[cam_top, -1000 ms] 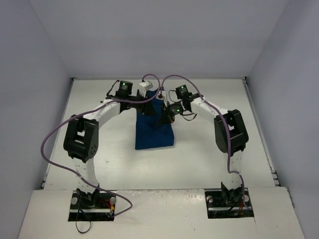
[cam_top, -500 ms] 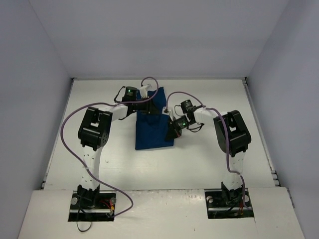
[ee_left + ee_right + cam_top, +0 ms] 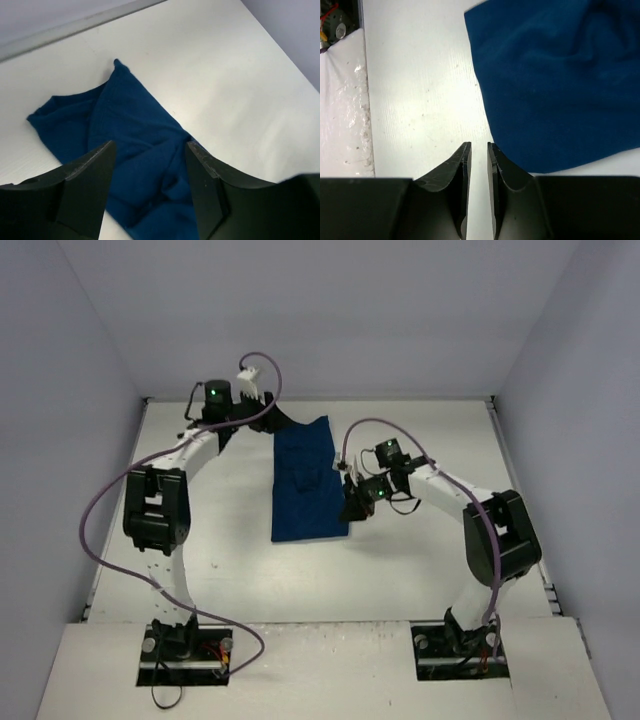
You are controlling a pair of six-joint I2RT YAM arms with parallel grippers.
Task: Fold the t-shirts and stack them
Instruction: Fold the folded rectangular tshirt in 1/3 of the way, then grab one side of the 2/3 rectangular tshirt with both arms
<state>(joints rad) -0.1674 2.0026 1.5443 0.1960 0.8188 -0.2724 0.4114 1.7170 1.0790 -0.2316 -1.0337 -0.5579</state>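
Shows fold release over t-shirt (image 3: 305, 485): left end effector (image 3: 150, 150) released, right end effector (image 3: 478, 146) barely parted, both empty; probably calls for regrasping its edge.

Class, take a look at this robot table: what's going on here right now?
A navy t-shirt lies on the white table, and it looks folded into a long narrow strip. Neither tool holds it. The left tool hangs open near the shirt's far end. The right tool, jaws barely parted and empty, sits over bare table just beside the shirt's near right corner.
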